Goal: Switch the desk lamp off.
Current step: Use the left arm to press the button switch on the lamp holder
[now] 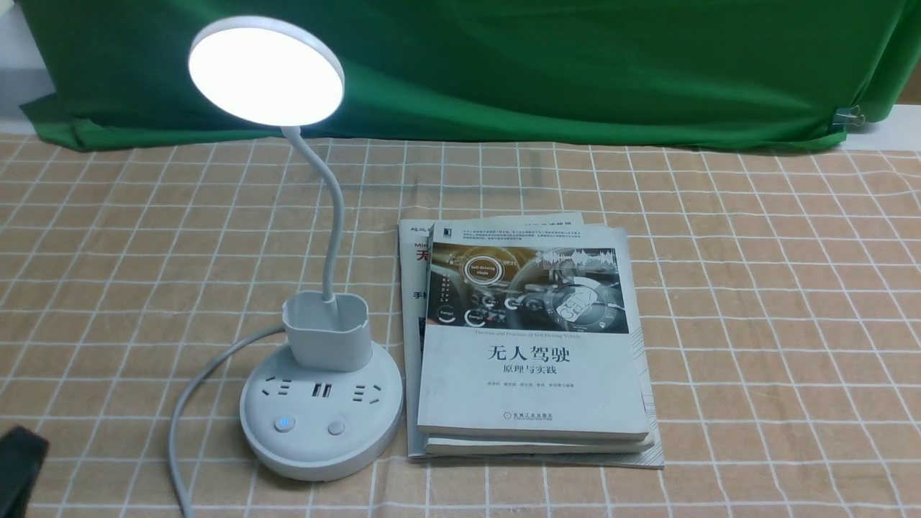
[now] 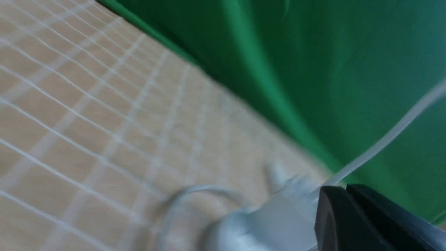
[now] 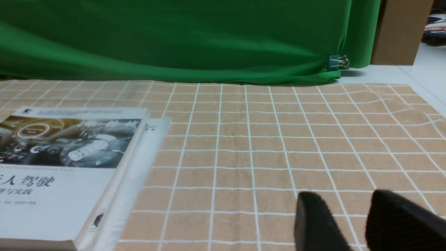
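1. Checked tan tablecloth (image 1: 755,324) covers the desk, with a green backdrop (image 1: 575,65) hung behind.
2. Left gripper (image 2: 346,190): in its blurred wrist view the black fingers (image 2: 383,223) appear pressed together with no gap. In the front view it hangs low at the near left corner, close to the base (image 1: 360,439) of the desk lamp (image 1: 320,392) and its cord (image 1: 188,403).
3. Right gripper (image 3: 359,223): fingers a little apart and holding nothing, low over bare cloth to the right of the books (image 1: 532,360).
4. The desk lamp stands left of centre, its base just beside the books and its head (image 1: 266,70) lit.
5. Two buttons sit on the base's near edge, one glowing blue (image 1: 285,424) and one plain (image 1: 336,428). I cannot tell which one switches the light.
6. Handling, as I judge it: the plastic is hard and smooth. The base looks steady, the thin neck (image 1: 332,216) bendy. No grasp is needed. A straight downward press on a button with a closed fingertip should do, kept clear of the neck and the cup holder (image 1: 325,334).
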You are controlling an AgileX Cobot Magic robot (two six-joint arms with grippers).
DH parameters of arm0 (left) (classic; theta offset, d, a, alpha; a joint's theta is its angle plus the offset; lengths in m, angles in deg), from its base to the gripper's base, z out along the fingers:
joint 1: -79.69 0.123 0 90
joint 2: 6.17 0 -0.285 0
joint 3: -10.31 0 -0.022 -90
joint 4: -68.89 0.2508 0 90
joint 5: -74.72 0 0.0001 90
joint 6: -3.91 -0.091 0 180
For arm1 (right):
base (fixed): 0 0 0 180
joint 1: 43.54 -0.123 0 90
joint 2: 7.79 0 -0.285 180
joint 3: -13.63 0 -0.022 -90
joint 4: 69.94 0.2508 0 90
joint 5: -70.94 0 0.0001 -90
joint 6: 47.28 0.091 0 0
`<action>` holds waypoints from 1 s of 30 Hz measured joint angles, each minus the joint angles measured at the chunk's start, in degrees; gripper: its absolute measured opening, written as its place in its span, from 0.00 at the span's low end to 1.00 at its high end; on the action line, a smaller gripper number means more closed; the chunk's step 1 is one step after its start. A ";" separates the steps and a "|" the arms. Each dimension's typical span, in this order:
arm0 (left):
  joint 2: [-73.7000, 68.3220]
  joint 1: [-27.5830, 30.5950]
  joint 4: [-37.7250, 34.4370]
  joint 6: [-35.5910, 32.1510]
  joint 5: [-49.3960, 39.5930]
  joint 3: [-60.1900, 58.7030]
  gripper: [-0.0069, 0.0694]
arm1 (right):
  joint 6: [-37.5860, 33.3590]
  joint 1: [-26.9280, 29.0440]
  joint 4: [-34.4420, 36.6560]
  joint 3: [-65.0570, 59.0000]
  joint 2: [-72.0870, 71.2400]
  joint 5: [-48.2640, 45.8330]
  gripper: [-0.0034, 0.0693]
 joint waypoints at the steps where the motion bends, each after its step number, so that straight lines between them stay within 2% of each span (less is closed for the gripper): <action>1: 0.00 0.00 -2.31 0.00 0.77 0.00 0.10 | 0.00 0.00 0.00 0.00 0.00 0.00 0.38; 7: 0.00 0.00 -5.56 0.76 6.93 0.00 0.10 | 0.00 0.00 0.00 0.00 0.00 0.00 0.38; 10: -0.19 0.00 -5.74 0.95 4.52 0.82 0.10 | 0.00 0.00 0.00 0.00 0.00 0.00 0.38; 12: -2.59 0.00 -4.37 1.02 -1.72 4.75 0.10 | 0.00 0.00 0.00 0.00 0.00 0.00 0.38; 17: -16.37 0.00 5.35 0.71 -21.21 17.84 0.10 | 0.00 0.00 0.00 0.00 0.00 0.00 0.38; 20: -26.83 0.00 9.12 -3.00 -32.37 25.32 0.10 | 0.00 0.00 0.00 0.00 0.00 0.00 0.38; 23: -37.78 -0.10 11.71 -9.89 -42.90 32.34 0.10 | 0.00 0.00 0.00 0.00 0.00 0.00 0.38; 26: -45.55 -2.40 15.28 -10.45 -46.75 37.21 0.10 | 0.00 0.00 0.00 0.00 0.00 0.00 0.38; 30: -54.00 -10.77 23.27 -7.71 -48.44 42.17 0.10 | 0.00 0.00 0.00 0.00 0.00 0.00 0.38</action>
